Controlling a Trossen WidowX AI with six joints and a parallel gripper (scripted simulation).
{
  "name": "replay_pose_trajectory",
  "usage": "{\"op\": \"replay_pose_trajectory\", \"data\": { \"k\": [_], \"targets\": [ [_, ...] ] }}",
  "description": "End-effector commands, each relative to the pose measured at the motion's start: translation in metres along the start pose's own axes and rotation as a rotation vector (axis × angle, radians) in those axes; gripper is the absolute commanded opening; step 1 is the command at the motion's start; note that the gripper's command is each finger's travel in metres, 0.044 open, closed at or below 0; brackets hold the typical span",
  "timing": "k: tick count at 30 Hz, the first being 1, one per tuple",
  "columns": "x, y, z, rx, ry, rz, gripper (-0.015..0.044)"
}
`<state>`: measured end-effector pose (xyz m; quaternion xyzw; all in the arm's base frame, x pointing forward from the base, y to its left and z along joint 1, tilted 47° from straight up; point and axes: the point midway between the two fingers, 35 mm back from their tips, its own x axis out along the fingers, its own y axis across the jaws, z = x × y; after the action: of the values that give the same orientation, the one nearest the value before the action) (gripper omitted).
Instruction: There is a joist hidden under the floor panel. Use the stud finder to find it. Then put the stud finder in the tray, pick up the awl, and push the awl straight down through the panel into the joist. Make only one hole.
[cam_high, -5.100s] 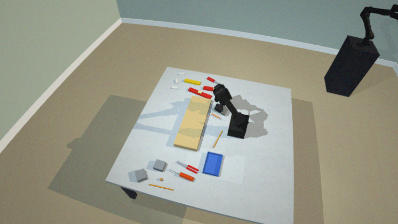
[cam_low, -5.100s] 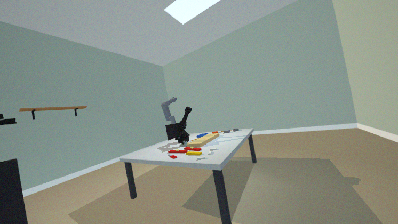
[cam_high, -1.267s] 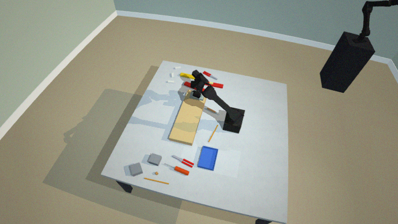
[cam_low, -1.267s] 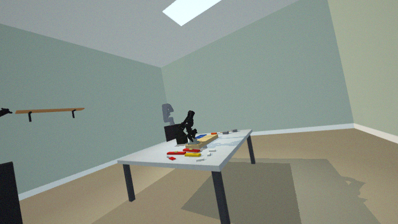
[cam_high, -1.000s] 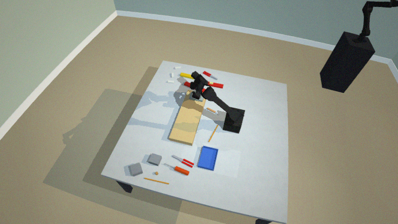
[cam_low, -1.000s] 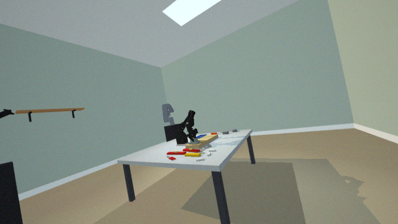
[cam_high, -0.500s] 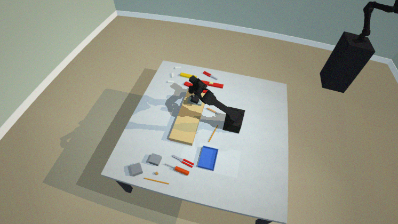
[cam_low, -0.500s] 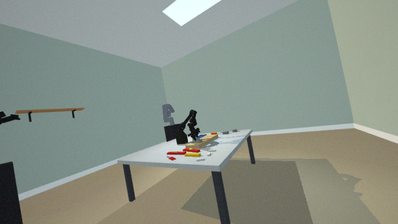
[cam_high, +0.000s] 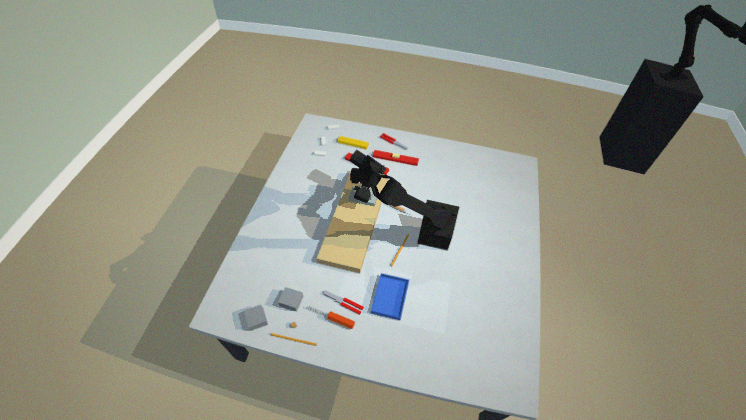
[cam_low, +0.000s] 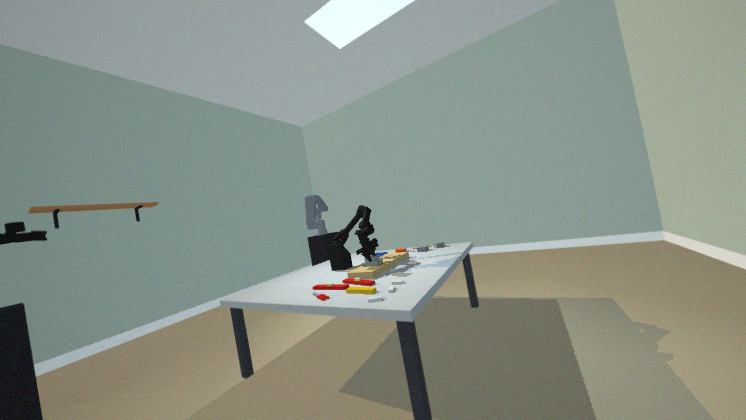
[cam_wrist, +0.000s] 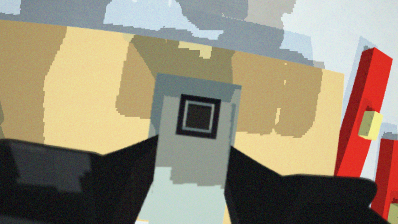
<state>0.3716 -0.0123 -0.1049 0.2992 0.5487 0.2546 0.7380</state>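
Observation:
The floor panel (cam_high: 345, 245) (cam_low: 362, 272) is a long tan board on the table. My gripper (cam_high: 362, 196) (cam_wrist: 192, 142) is shut on the stud finder (cam_wrist: 195, 172) (cam_low: 374, 261), a pale grey box with a dark, unlit square display. It is over the panel's end nearer the red levels, flat on the panel or just above it; I cannot tell which. The blue tray (cam_high: 389, 297) is empty. The awl (cam_high: 399, 208), with a tan handle, lies between the panel and the arm base, partly hidden by the arm. No hole is visible; shadows and the arm cover part of the panel.
Two red levels, one (cam_high: 407, 158) fully visible, a yellow bar (cam_high: 352, 142), red-handled cutters (cam_high: 388, 138) and small white pieces lie beyond the panel. A pencil (cam_high: 399, 250) lies near the arm base (cam_high: 437, 229). Grey blocks (cam_high: 289, 298) (cam_high: 253, 317), pliers (cam_high: 351, 305) and an orange screwdriver (cam_high: 340, 319) are near the tray.

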Motion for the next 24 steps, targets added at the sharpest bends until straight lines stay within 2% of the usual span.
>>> {"op": "replay_pose_trajectory", "data": {
  "k": [1, 24],
  "targets": [
    [0.001, 0.016, 0.0, -0.001, 0.0, 0.007, 0.0],
    [0.001, 0.088, 0.0, 0.001, 0.001, 0.01, 0.0]
  ]
}}
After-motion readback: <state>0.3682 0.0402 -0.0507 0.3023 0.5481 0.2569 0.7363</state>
